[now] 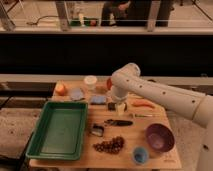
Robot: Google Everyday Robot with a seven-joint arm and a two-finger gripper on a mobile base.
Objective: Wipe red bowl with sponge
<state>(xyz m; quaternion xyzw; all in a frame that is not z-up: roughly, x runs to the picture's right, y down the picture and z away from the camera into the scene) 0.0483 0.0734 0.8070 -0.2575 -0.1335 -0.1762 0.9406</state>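
Observation:
My white arm reaches in from the right and bends down over the back of the wooden table. The gripper (120,106) hangs well above the table, open, with nothing in it. The red bowl (108,83) is behind the arm, and only a sliver of its left rim shows. A short way left of the gripper, the light-blue sponge (98,99) lies flat on the table. A black block (111,106) sits between the two, right beside the gripper.
A green tray (57,129) fills the table's left side. At the back stand a grey-blue piece (76,94), an orange object (60,88) and a white cup (90,81). In front are a black-handled tool (119,122), dark beads (110,145), a purple bowl (160,136) and a small blue cup (140,155).

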